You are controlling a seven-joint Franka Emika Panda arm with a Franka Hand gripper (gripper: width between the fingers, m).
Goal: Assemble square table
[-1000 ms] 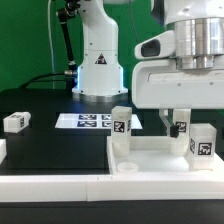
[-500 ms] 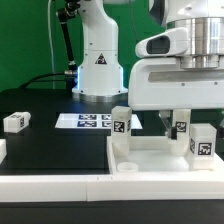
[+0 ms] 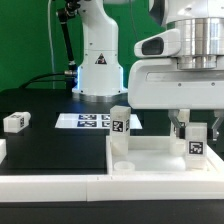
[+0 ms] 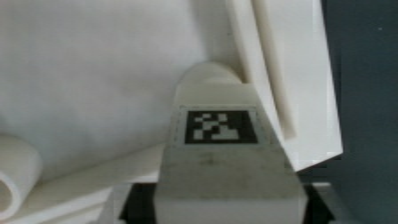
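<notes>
Lower right of exterior view: pincer (image 3: 195, 130) clamped on leg (image 3: 197, 147) at right-hand corner of square panel (image 3: 150, 158) (contact unclear); already standing in its corner, ready for twisting.

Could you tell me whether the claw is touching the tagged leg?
Touching: the wrist view shows the leg pinched in the claw, no gap either side.

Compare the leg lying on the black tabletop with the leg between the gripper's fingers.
The loose leg lies on its side; the gripped leg stands upright. The loose leg rests on the black tabletop, apart from the square panel; the gripped leg is at the panel's rim. Nothing touches the loose leg; the gripper clamps the gripped leg. Both are small white blocks with black-and-white tags.
</notes>
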